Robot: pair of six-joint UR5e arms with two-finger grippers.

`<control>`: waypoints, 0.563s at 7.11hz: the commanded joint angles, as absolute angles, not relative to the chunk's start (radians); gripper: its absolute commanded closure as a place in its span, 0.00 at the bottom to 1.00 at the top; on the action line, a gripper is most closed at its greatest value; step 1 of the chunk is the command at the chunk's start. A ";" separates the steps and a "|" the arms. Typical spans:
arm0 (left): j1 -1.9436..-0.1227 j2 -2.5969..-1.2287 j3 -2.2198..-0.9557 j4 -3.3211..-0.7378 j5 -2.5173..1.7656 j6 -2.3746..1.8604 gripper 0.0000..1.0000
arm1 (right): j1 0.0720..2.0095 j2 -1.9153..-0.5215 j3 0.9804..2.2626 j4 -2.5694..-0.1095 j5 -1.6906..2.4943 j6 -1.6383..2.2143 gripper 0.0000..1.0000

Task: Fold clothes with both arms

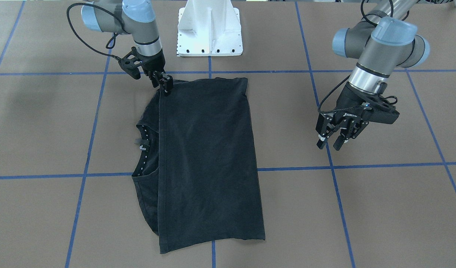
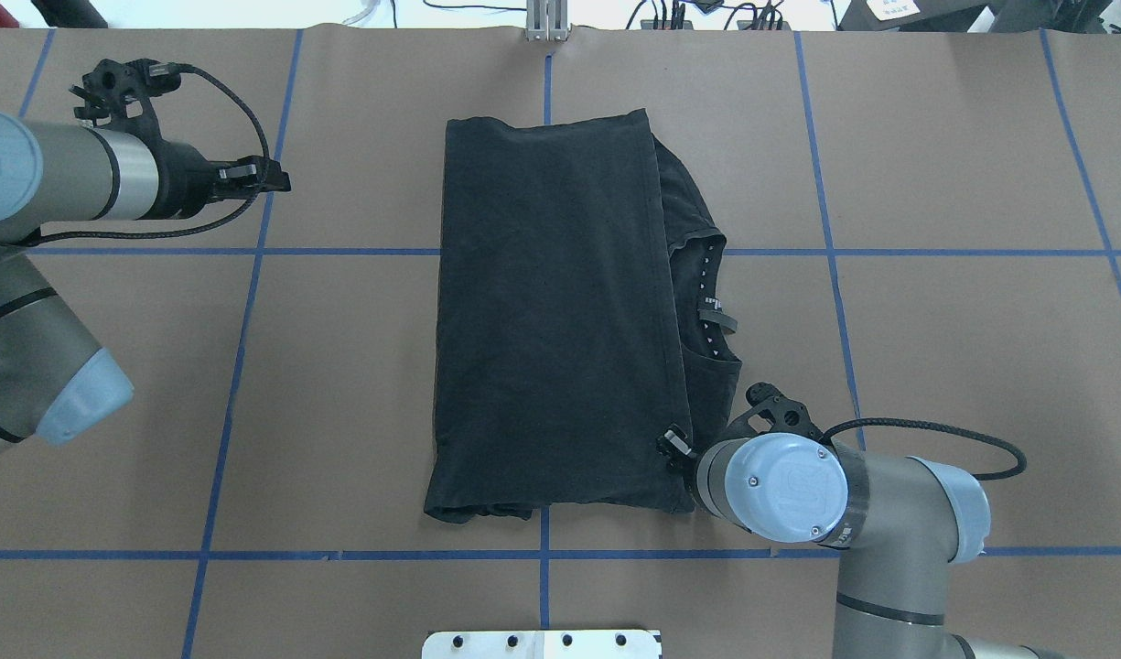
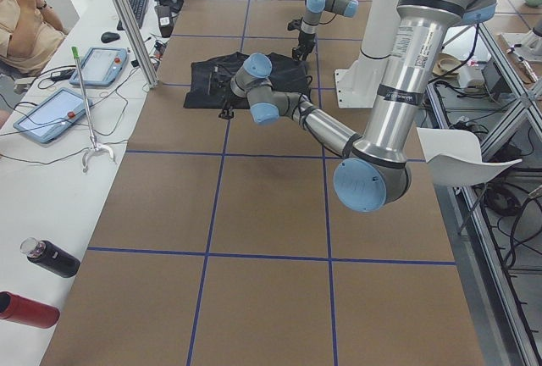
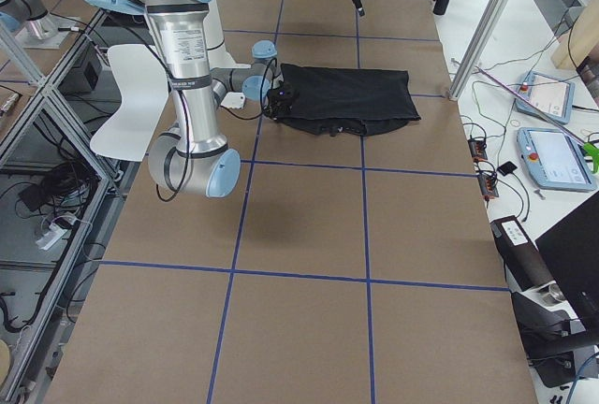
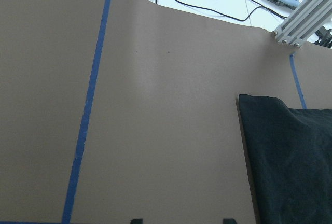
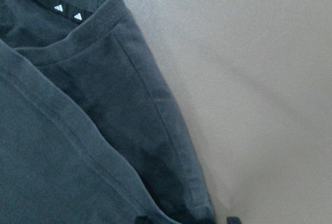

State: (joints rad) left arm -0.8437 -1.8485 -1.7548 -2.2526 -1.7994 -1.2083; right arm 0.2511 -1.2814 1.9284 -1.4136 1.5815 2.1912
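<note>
Black t-shirt (image 1: 209, 156) folded on the desk (image 1: 362, 208).
At its corner the right claw (image 1: 165, 89), jaws parted; well off it the left claw (image 1: 329, 146), jaws spread, empty.

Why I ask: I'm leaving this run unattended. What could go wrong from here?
The right gripper sits open at the folded-over corner of the t-shirt; withdrawing could snag the top layer and undo the fold.
The collar side pokes out past the folded layer, so the next fold may land uneven.
The left gripper hovers open off the cloth, so nothing would hold it if dragged.
</note>
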 commanded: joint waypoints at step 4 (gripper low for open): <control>-0.844 -1.848 -1.758 -2.252 -1.799 -1.209 0.40 | 0.255 -1.281 1.939 -1.414 1.583 2.192 1.00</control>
